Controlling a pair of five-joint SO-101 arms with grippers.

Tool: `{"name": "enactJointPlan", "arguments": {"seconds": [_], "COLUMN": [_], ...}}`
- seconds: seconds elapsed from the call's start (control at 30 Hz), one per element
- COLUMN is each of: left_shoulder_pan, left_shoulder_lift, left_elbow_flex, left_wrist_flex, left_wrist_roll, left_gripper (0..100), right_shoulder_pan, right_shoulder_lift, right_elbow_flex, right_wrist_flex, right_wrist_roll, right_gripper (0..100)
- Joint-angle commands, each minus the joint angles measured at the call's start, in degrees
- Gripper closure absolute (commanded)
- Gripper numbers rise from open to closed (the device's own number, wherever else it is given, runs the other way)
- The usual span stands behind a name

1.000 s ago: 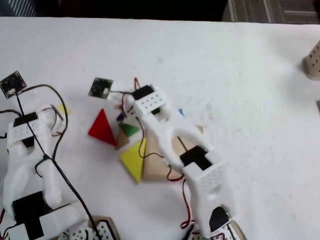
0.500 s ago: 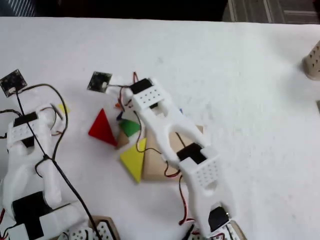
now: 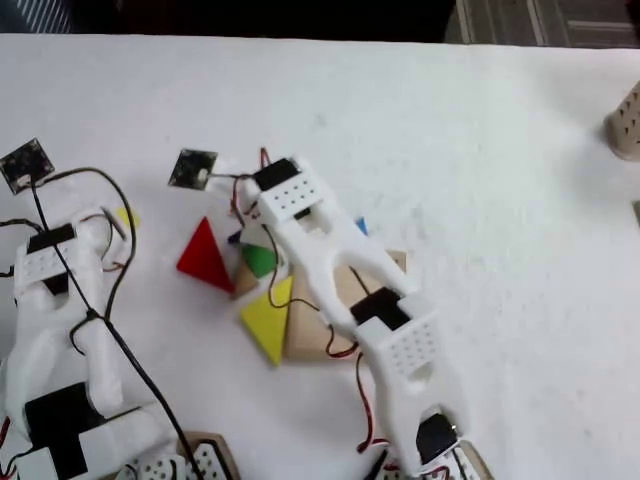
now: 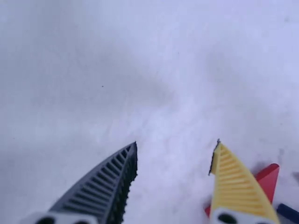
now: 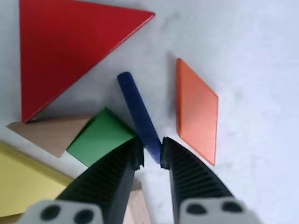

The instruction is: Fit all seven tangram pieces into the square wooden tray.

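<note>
While right jaws pinch the blue piece, lift straight, clearing the green piece; left jaws gape empty.

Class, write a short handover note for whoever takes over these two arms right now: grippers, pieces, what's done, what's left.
Left gripper: open, over bare table.
Right gripper: shut on the blue piece, which seems to be up on its edge.
Red triangle and orange piece lie on the table. Green piece and yellow triangle lie at the tray edge.
Done: no piece visibly fitted; the right arm hides much of the tray.
Left: seat all seven.
</note>
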Motion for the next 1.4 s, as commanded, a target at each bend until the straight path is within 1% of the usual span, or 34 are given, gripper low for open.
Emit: {"name": "enactJointPlan", "arguments": {"seconds": [0.0,0.2,0.27,0.4,0.47,0.7,0.8,0.9,1.07,1.2,1.37], "left_shoulder_pan": [0.3,0.3,0.3,0.3,0.3,0.9,0.9,0.9,0.9,0.9,0.9], "left_shoulder_lift": [0.0,0.0,0.0,0.0,0.0,0.0,0.0,0.0,0.0,0.0,0.0], "left_elbow_flex": [-2.8,-2.8,-2.8,-2.8,-2.8,-2.8,-2.8,-2.8,-2.8,-2.3,-2.3], "left_wrist_flex": [-1.3,-1.3,-1.3,-1.3,-1.3,-1.4,-1.4,-1.4,-1.5,-2.6,-2.6], "left_wrist_roll": [-0.9,-0.9,-1.0,-1.0,-1.0,-1.0,-1.0,-1.0,-1.0,-1.0,-1.0], "left_gripper": [72,72,72,72,72,72,72,72,72,72,72], "right_shoulder_pan": [-0.5,-0.8,-0.9,-0.9,-1.2,-3.2,-3.1,-2.4,-0.7,0.5,4.1], "right_shoulder_lift": [-0.4,-0.4,-0.4,-0.4,-0.4,-0.3,0.9,1.2,-3.2,-8.0,-12.4], "right_elbow_flex": [-2.3,-2.6,-2.6,-2.6,-2.6,-2.2,-2.5,-2.6,-3.1,-3.3,-3.2], "right_wrist_flex": [0.2,0.2,0.2,0.2,0.2,-0.5,-0.4,-0.2,4.6,8.9,14.6], "right_wrist_roll": [0.6,0.8,0.8,0.8,0.8,0.9,0.9,0.9,-0.1,-4.0,-6.9], "right_gripper": [94.2,93.6,89.2,75.9,74.5,83.4,89.5,98.1,98.1,98.1,98.1]}}
